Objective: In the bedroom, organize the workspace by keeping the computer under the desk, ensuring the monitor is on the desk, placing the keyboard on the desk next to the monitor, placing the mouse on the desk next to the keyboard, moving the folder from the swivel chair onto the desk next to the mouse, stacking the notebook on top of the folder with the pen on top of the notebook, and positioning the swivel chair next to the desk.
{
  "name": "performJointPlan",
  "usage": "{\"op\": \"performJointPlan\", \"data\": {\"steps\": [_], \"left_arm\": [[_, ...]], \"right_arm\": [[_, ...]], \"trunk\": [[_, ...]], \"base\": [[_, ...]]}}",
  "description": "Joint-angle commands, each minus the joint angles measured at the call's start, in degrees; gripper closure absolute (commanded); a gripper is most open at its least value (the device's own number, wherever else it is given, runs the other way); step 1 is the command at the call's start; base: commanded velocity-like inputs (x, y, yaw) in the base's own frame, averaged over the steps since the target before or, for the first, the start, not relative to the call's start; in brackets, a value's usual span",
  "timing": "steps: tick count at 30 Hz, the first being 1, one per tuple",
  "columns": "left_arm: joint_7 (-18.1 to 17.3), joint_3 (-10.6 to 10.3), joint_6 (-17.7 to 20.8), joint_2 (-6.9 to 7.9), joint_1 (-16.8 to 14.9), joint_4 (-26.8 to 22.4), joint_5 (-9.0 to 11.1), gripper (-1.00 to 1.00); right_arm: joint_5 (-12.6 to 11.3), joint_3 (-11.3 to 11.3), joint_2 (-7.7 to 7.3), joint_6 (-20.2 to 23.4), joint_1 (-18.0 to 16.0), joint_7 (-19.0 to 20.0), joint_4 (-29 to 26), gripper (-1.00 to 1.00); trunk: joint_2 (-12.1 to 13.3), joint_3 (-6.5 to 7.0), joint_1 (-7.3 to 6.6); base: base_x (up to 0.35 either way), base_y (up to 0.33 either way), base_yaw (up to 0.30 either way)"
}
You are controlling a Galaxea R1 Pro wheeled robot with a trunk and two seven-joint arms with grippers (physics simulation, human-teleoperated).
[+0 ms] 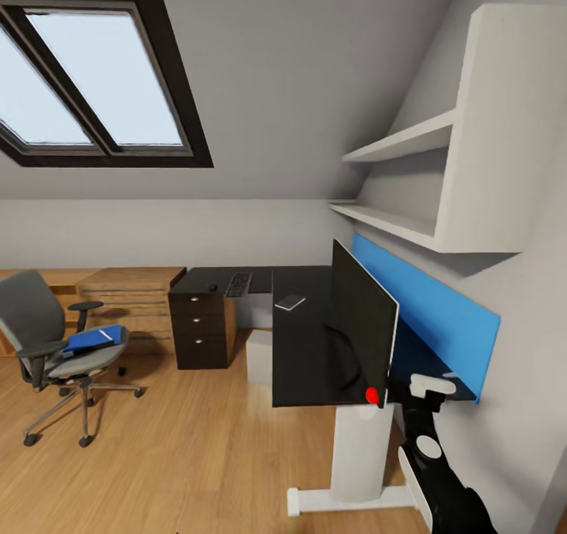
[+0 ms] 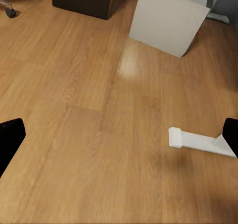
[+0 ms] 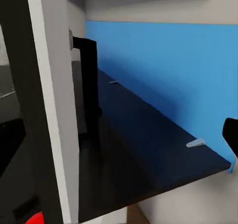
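The blue folder [image 1: 93, 338] lies on the seat of the grey chair [image 1: 47, 345], well apart from the black desk [image 1: 303, 345]. The monitor [image 1: 361, 321] and notebook [image 1: 290, 302] sit on the desk, the keyboard on the black drawer unit. The right gripper [image 3: 119, 135] is open beside the monitor's edge. The left gripper [image 2: 119, 135] is open above the floor [image 2: 89, 135]

Head view overlooks the desk [image 1: 303, 337]; right wrist views it close.

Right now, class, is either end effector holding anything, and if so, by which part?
Nothing is held. The left end effector is open above bare wooden floor; the right end effector is open beside the wide black monitor.
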Motion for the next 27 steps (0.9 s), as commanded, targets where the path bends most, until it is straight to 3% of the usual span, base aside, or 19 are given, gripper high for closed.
{"op": "performJointPlan", "data": {"steps": [1, 8, 27], "left_arm": [[-0.6, 0.2, 0.0, -0.01, -0.1, 0.1, 0.6, -1.00], [-0.6, 0.2, 0.0, -0.01, -0.1, 0.1, 0.6, -1.00], [-0.5, 0.2, 0.0, -0.01, -0.1, 0.1, 0.6, -1.00]], "right_arm": [[0.4, -0.1, 0.05, -0.1, 0.0, 1.0, 0.0, -1.00], [0.4, -0.2, 0.05, -0.1, 0.0, 5.5, 0.6, -1.00], [-0.1, -0.5, -1.56, -0.5, 0.0, 10.4, 1.1, -1.00]], "trunk": [[-0.1, -0.08, 0.02], [-0.1, -0.08, 0.02], [-0.1, -0.08, 0.02]], "base": [[0.050, -0.001, 0.000], [0.015, 0.000, 0.000], [0.000, 0.000, 0.000]]}}
